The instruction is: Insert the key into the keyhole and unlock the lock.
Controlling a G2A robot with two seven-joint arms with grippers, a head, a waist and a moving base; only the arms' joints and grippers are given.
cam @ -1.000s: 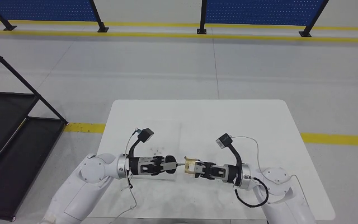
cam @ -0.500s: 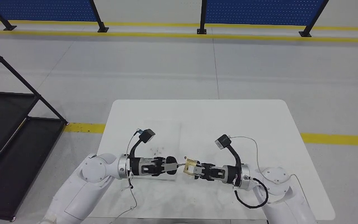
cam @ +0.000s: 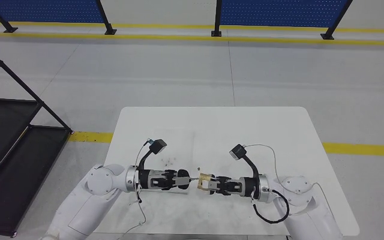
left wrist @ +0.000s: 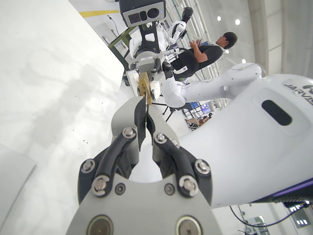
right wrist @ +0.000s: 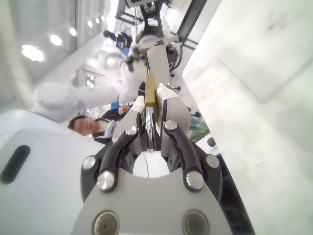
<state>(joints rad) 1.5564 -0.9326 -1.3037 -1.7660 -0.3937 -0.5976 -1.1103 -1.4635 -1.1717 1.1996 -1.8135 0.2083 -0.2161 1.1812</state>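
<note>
Left gripper (left wrist: pixel 146 106) pinches the key (left wrist: pixel 148 100), shaft pointing right, tip at the brass padlock (left wrist: pixel 143 84) clamped by right gripper (right wrist: pixel 151 97).

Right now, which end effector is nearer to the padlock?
Right. The right end effector grips the padlock itself; the left end effector holds the key, its tip at the padlock's end.
</note>
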